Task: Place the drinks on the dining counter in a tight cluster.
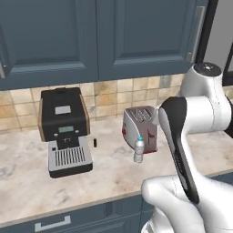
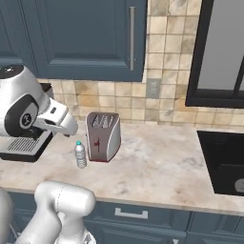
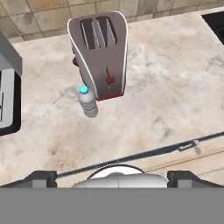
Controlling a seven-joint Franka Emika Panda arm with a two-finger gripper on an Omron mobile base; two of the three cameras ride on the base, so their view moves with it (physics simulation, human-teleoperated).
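One of the drinks, a small clear bottle with a blue cap (image 1: 139, 150) (image 2: 80, 154) (image 3: 88, 102), stands upright on a beige marbled counter (image 1: 109, 179) (image 2: 157, 167) (image 3: 170, 96) backed by tan tiles. It is just in front of a toaster's left corner. In the hand view my gripper (image 3: 114, 177) is open, its dark fingertips (image 3: 41, 177) spread wide with nothing between them. It hovers above the counter's front edge, well short of the bottle. The dining counter is out of view.
A grey and red toaster (image 1: 141, 127) (image 2: 103, 136) (image 3: 100, 52) stands right behind the bottle. A black coffee machine (image 1: 66, 129) (image 2: 21, 145) sits to the left. A dark sink (image 2: 224, 162) lies at the right. Blue cabinets hang above.
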